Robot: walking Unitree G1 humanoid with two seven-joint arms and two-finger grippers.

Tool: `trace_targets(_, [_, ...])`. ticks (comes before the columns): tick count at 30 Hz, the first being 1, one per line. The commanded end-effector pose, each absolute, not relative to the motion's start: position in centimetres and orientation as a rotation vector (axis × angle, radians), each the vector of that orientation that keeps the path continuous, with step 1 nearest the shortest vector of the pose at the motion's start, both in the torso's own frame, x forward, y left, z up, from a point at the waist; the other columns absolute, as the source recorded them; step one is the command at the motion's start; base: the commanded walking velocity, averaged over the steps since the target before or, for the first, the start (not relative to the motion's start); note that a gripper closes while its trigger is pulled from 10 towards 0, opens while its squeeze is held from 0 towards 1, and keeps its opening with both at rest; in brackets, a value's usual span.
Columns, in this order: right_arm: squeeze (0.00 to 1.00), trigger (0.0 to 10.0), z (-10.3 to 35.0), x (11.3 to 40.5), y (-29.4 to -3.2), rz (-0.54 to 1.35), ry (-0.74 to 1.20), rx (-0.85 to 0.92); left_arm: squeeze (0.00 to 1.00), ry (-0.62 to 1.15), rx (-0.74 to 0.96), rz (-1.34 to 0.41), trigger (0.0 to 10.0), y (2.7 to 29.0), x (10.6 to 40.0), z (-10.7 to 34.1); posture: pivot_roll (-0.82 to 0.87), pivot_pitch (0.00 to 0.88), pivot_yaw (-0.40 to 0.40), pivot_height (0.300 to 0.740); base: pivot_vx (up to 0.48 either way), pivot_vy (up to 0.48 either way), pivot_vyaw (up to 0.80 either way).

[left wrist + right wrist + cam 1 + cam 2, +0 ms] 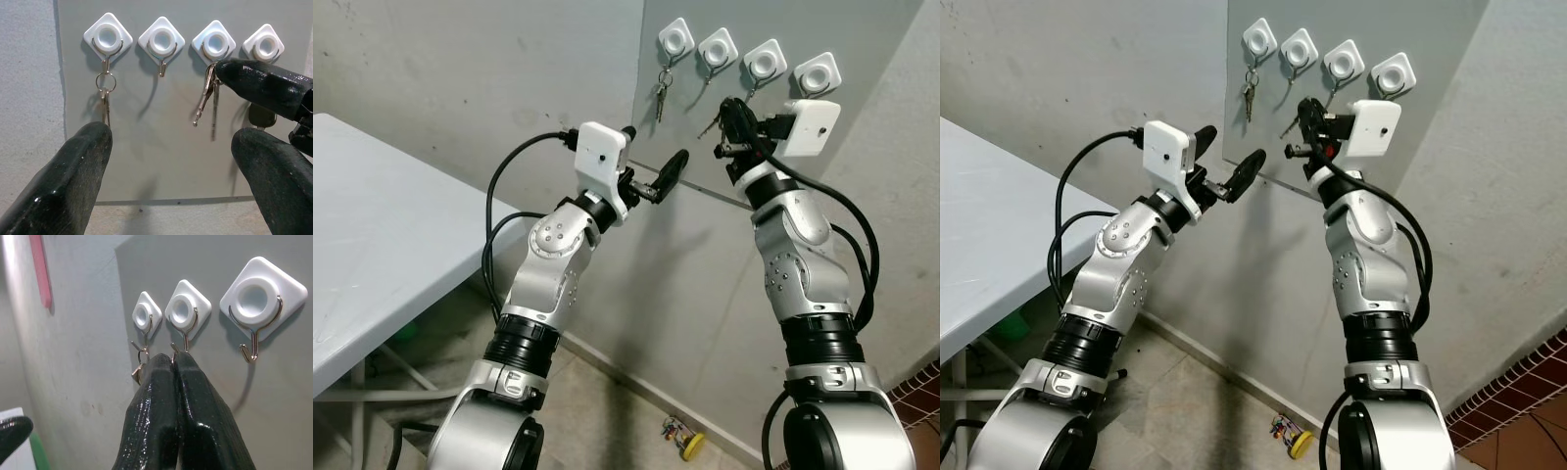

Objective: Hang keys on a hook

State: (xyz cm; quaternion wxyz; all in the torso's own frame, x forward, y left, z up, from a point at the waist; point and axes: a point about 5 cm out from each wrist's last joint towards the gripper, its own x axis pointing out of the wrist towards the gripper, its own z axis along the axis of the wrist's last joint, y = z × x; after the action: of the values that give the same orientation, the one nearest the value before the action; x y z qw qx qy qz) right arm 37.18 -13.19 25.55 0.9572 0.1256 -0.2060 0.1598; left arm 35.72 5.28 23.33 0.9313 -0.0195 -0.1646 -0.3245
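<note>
The right gripper [174, 363] is raised to the grey board [161, 161], its two black fingers pressed together with their tips just under the third hook [215, 44] from the left. A bunch of keys [206, 98] hangs from the gripper's fingertips; whether the tips pinch the ring itself I cannot tell, since in the right wrist view the fingers cover it.

The left gripper [656, 174] is held up beside the board, well apart from the keys, its fingers [73, 171] spread wide with nothing between them.

Four white diamond-shaped hooks sit in a row along the top of the board. The first hook [107, 38] carries another set of keys [104, 95] on a ring. The second hook [161, 41] is bare, and a black-headed key hangs below the fourth hook [264, 45].

The left wrist view shows all four hooks and the keys straight on, with the right gripper reaching in from the side. The right wrist view shows three hooks (the near one large and bare) and a pink strip [40, 269] on the wall.

In the head views a white table [372, 245] stands to the robot's left, and a small yellow object [683, 438] lies on the floor by the wall.
</note>
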Motion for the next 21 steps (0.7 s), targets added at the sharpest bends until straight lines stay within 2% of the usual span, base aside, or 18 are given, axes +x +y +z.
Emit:
trace_targets(1, [0.0, 10.0, 26.2, 37.5, -13.5, 0.306, -0.43, 0.288, 0.0, -0.366, -0.024, -0.688, 10.0, 4.8, 35.6, 24.3, -0.02, 0.0, -0.052, 0.711, 0.0, 0.0, 0.0])
trace_targets(12, [0.0, 10.0, 26.8, 37.7, -14.2, 0.274, -0.443, 0.435, 0.0, -0.384, -0.014, -0.717, 10.0, 4.4, 35.3, 24.6, -0.02, 0.0, -0.053, 0.711, 0.0, 0.0, 0.0])
trace_targets(21, [0.0, 10.0, 27.3, 37.8, -14.7, 0.26, -0.461, 0.455, 0.0, -0.384, -0.011, -0.735, 10.0, 4.2, 35.2, 24.7, -0.03, 0.0, -0.047, 0.711, 0.0, 0.0, 0.0])
